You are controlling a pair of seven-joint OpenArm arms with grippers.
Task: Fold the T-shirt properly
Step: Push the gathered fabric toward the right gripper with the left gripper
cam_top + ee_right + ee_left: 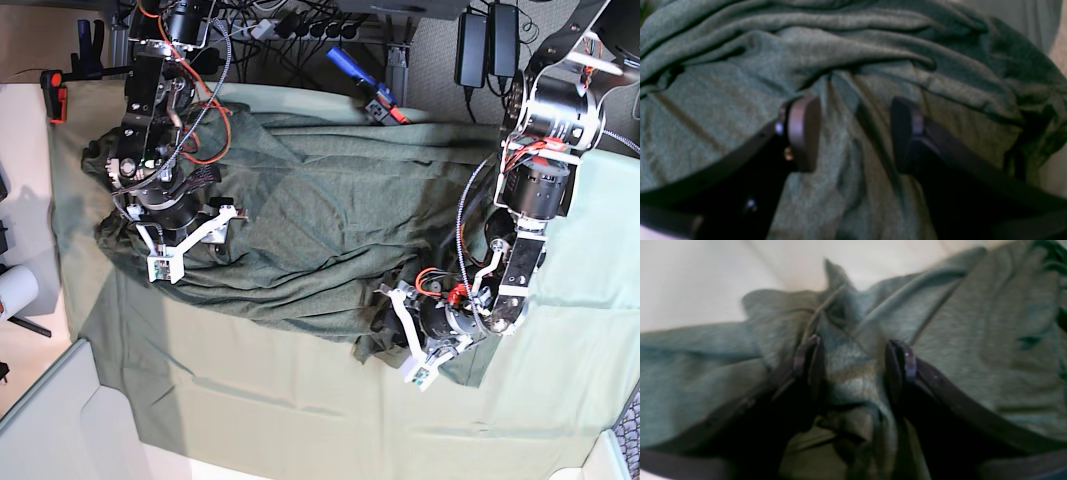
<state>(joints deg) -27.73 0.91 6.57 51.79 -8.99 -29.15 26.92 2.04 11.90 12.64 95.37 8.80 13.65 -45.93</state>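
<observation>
The T-shirt (330, 220), dark heathered grey-green and wrinkled, lies spread and bunched across the pale mint table cloth (250, 400). My left gripper (415, 350) is at the shirt's near right corner. In the left wrist view, the left gripper (857, 356) has its jaws apart, with a raised fold of the T-shirt (973, 340) between them. My right gripper (190, 245) sits over the shirt's left end. In the right wrist view, the right gripper (855, 133) has its jaws apart, pressed down onto creased T-shirt fabric (740, 83).
Cables, power bricks (490, 45) and a blue tool (350, 70) lie along the far edge. A red clamp (55, 95) and a white paper roll (15, 290) sit at the left. A pale panel (60, 420) is at the near left corner.
</observation>
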